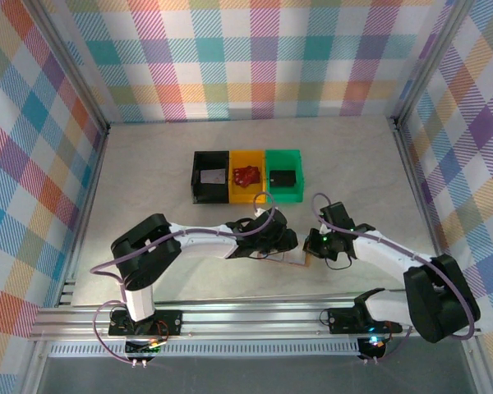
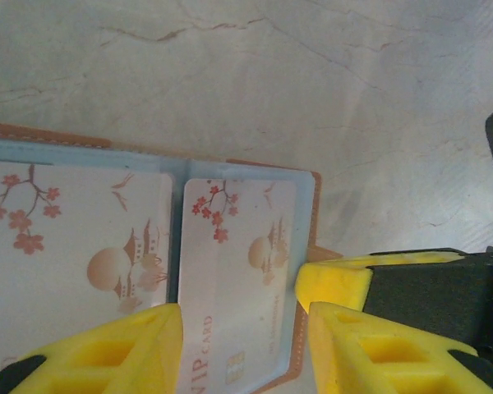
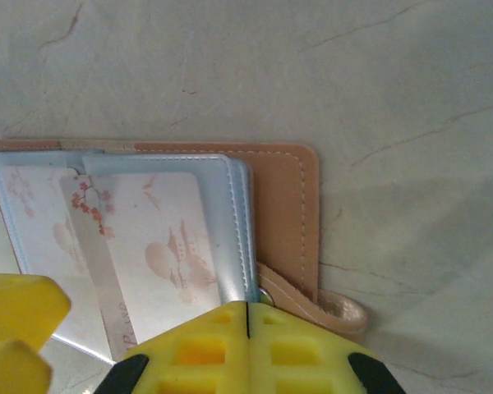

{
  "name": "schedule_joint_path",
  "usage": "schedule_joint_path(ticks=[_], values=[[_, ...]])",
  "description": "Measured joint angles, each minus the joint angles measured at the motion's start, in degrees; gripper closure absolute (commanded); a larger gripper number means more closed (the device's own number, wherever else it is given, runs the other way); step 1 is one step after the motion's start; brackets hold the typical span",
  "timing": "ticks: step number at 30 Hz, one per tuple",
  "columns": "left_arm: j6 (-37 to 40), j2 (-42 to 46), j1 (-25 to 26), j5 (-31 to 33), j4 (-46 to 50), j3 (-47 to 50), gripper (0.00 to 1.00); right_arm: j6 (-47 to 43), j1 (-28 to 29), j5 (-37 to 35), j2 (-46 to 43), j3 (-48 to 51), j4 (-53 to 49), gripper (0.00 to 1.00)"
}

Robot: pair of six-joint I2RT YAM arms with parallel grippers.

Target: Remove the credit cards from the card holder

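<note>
Looking down from the top external camera, a pale marbled table (image 1: 148,164) sits inside walls (image 1: 255,57) of pastel plaid. At its far middle stand a black bin (image 1: 209,154), a yellow bin (image 1: 246,154) and a green bin (image 1: 284,153) in a row. Nearer the arms, the left gripper (image 1: 287,242) and right gripper (image 1: 316,246) meet over the tan card holder (image 1: 302,259), which lies flat on the table between them.

From the left wrist, the card holder (image 2: 315,205) lies open on the veined stone. Its clear bluish sleeves hold two credit cards (image 2: 238,271) side by side, pale and printed with red blossoms and a pagoda. The left gripper (image 2: 242,345) has its yellow jaws apart, one on each side of the right-hand card; whether they pinch its edges I cannot tell. The right gripper (image 2: 333,283) touches the holder's right border.

From the right wrist, the card holder (image 3: 287,213) shows a stitched tan edge and a small strap (image 3: 345,312). One of the credit cards (image 3: 160,246) sits tilted in its sleeve. The right gripper (image 3: 246,345) is closed, its fingertips together at the sleeve's edge.
</note>
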State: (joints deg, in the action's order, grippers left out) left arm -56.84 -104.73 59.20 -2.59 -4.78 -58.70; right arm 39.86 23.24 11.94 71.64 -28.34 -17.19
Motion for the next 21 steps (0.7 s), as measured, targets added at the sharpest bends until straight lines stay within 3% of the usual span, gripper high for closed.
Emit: schedule_joint_path(ticks=[16, 21], values=[[-0.8, -0.1, 0.0, 0.3, -1.2, 1.9, 0.56, 0.1, -0.1, 1.2, 3.2, -0.7, 3.9, 1.0], [-0.9, -0.1, 0.0, 1.2, -1.2, 1.9, 0.65, 0.1, 0.0, 1.2, 3.2, -0.7, 3.9, 1.0]])
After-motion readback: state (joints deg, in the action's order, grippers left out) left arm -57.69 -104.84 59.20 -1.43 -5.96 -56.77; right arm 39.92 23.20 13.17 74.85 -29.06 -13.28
